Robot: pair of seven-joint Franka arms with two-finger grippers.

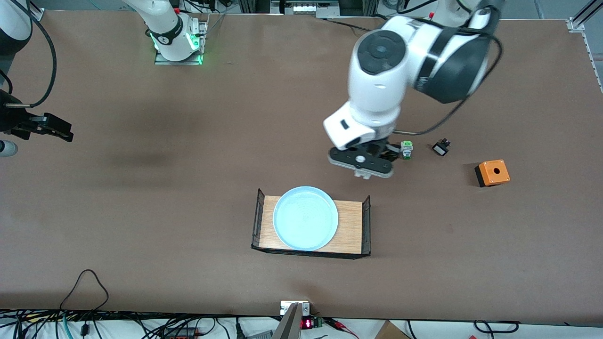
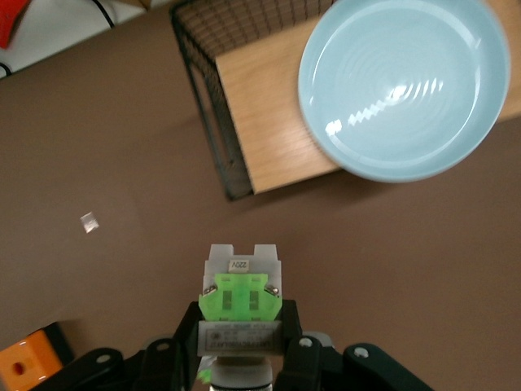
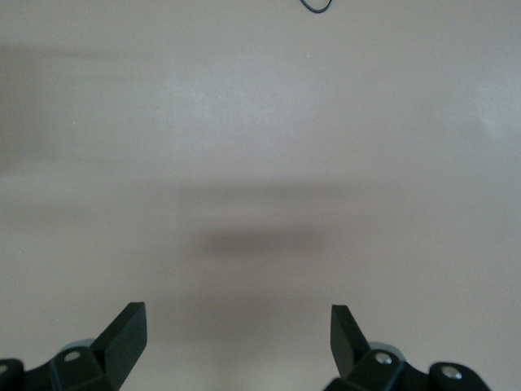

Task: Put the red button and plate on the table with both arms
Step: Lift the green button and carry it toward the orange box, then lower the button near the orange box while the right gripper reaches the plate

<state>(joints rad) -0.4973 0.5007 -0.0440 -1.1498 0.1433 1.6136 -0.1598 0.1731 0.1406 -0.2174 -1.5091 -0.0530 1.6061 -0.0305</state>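
My left gripper (image 1: 362,168) hangs over the brown table (image 1: 141,212), just past the tray's corner toward the left arm's end. It is shut on the red button (image 2: 240,293). In the left wrist view the button's bright green block and silvery body show between the fingers (image 2: 189,330), and its red cap is hidden. The pale blue plate (image 1: 305,217) lies on the light-wood tray (image 1: 351,226), and also shows in the left wrist view (image 2: 403,85). My right gripper (image 1: 49,127) is open and empty, and waits over bare table at the right arm's end (image 3: 238,326).
A green-capped switch (image 1: 406,149) lies on the table beside my left gripper. A tiny black switch with a white face (image 1: 441,148) and an orange box (image 1: 492,172) lie toward the left arm's end. The tray has black mesh ends (image 2: 213,106).
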